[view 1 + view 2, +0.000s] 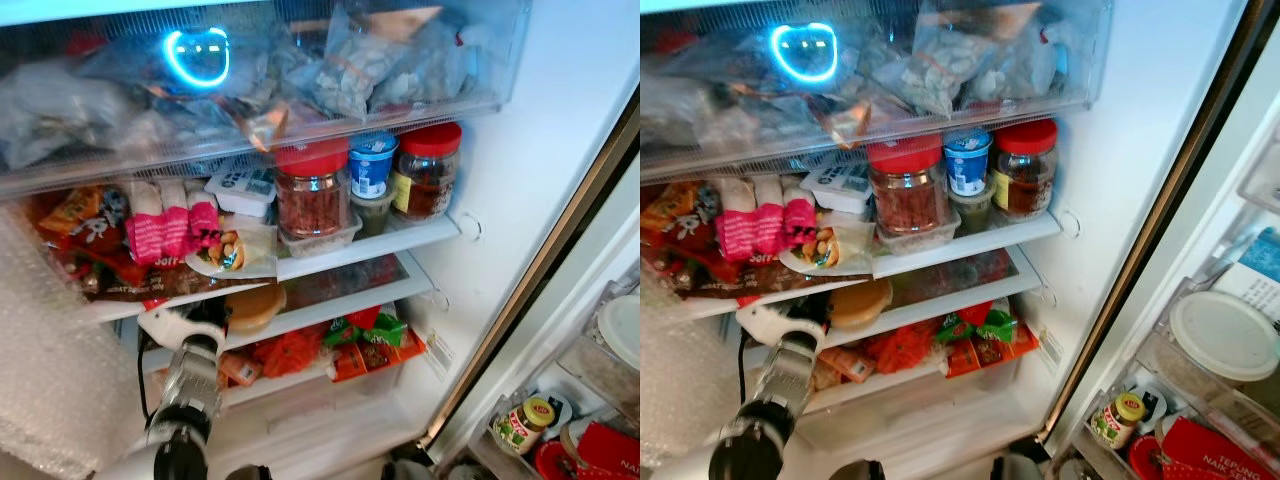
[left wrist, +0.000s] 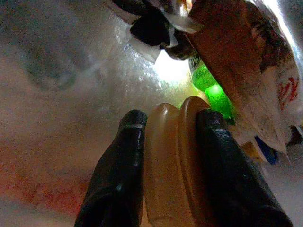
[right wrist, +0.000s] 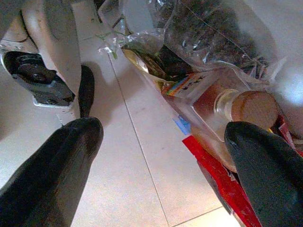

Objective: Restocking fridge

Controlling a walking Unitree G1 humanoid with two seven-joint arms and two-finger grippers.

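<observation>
Left pincer (image 2: 165, 156) is closed on a tan lidded tub (image 1: 253, 306), held at the middle fridge shelf (image 1: 330, 310). It is judged light, stiff, slippery; the rim is gripped. Right pincer (image 3: 161, 165) is spread wide, empty.

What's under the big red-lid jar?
The jar stands on a clear tub on the shelf. The tub's contents can't be made out. One shelf down, the left tool holds a tan tub.
</observation>
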